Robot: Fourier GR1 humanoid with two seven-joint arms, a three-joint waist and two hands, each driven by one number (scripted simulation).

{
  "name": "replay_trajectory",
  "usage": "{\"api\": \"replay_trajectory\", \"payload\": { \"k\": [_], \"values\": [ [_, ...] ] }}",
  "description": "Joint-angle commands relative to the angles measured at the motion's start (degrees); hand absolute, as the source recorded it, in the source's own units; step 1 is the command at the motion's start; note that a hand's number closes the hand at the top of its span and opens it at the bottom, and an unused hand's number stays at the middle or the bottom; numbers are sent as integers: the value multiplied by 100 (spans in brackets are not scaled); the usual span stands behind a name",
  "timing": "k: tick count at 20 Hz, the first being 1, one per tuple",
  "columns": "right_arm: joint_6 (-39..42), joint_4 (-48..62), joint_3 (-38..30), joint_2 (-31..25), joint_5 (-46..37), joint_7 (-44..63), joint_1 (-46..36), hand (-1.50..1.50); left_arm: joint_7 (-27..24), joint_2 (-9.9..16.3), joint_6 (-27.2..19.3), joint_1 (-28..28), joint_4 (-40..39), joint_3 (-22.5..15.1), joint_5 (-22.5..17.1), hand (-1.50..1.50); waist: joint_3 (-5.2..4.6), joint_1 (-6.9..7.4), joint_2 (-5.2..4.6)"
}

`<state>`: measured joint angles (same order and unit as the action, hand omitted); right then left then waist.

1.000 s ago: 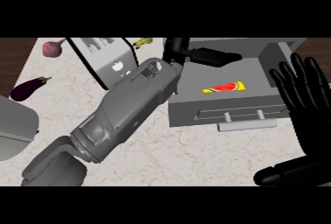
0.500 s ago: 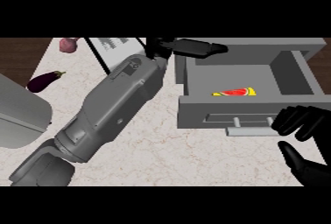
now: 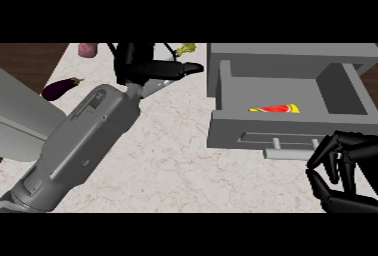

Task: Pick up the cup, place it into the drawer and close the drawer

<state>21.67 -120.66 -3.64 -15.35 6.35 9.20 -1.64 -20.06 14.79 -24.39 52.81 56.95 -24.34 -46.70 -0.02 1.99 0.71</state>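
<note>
Left arm reaches far across the tabletop [image 3: 192, 165], forearm running on a diagonal from the lower left corner to the back edge. My left hand [image 3: 148, 67] is up there, its fingers out of sight, so I cannot tell whether it holds anything; a light wedge shows just beneath the palm, which is part of the white thing standing behind it. I cannot tell whether the cup is in that hand or already in the drawer [image 3: 288, 100], so its whereabouts stay uncertain. The drawer stands pulled out at the right, grey, open side up, and the only thing lying on its floor is a red and yellow wedge [image 3: 274, 108], which I cannot identify. My right hand [image 3: 341, 167] sits low at the right, just in front of the drawer's front panel and beside its handle [image 3: 284, 148], fingers bent inward and holding nothing. I judge it is moving in to push the front shut, now that the left arm is drawing away. An eggplant [image 3: 60, 88] lies near the left edge beside a large grey block [image 3: 22, 122]; a reddish onion-like thing [image 3: 88, 49] and a small yellow-green item [image 3: 186, 48] sit along the back.
</note>
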Motion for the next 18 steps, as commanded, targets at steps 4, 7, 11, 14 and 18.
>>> {"api": "replay_trajectory", "payload": {
  "k": [4,7,11,14,18],
  "values": [
    [-20,437,215,6,-814,-229,98,150,82,812,187,-1901,1716,143,-60,-150,1,-49,-39],
    [-3,671,483,-39,-1322,-412,-66,150,45,1116,548,-2458,2063,385,-151,-150,0,-76,-53],
    [2,892,946,-565,-2706,-1050,-261,150,134,1326,555,-2665,2423,470,-196,-150,2,12,-46],
    [-410,1422,1330,-518,-3581,-1513,-229,150,19,1519,851,-3108,2618,639,-226,-150,3,-45,-68],
    [-988,2492,1779,-220,-4398,-1802,-632,150,143,1856,1257,-3465,2736,1001,-345,-150,4,-66,-77]
  ]
}}
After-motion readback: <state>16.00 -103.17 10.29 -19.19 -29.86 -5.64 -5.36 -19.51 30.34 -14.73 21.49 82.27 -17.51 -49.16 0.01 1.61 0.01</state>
